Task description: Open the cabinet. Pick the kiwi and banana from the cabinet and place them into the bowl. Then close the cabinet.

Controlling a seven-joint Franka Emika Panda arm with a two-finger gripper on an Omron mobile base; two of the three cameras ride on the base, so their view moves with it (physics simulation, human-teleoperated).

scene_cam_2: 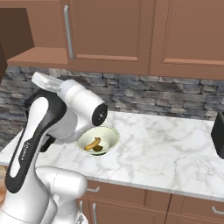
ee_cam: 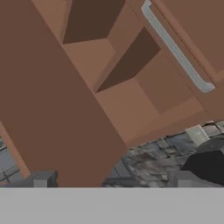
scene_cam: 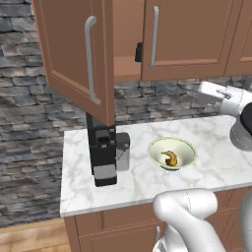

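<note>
The gripper (ee_cam: 111,178) stands with its jaws wide apart and carries nothing. In the hand view its two finger tips (ee_cam: 41,179) rise toward the underside and open interior of the cabinet (ee_cam: 127,100), so the hand sits below and in front of the opening, looking up into it.

The left door (scene_cam: 74,54) is swung outward and projects over the left end of the counter (scene_cam: 216,162); its long axis and bar handle (scene_cam: 90,59) run vertically. The right door (scene_cam: 189,39) is shut. The swung door lies to the left of the hand, and closing it likely calls for a push on its outer face back toward the frame.

The banana (scene_cam: 170,158) and the kiwi (scene_cam_2: 99,148) lie in the bowl (scene_cam: 187,147), which rests around the middle of the counter's depth, just right of the black coffee machine (scene_cam: 102,157). That machine stands directly beneath the swung door, limiting room below its lower edge. Judged from this, only the closing step remains.
</note>
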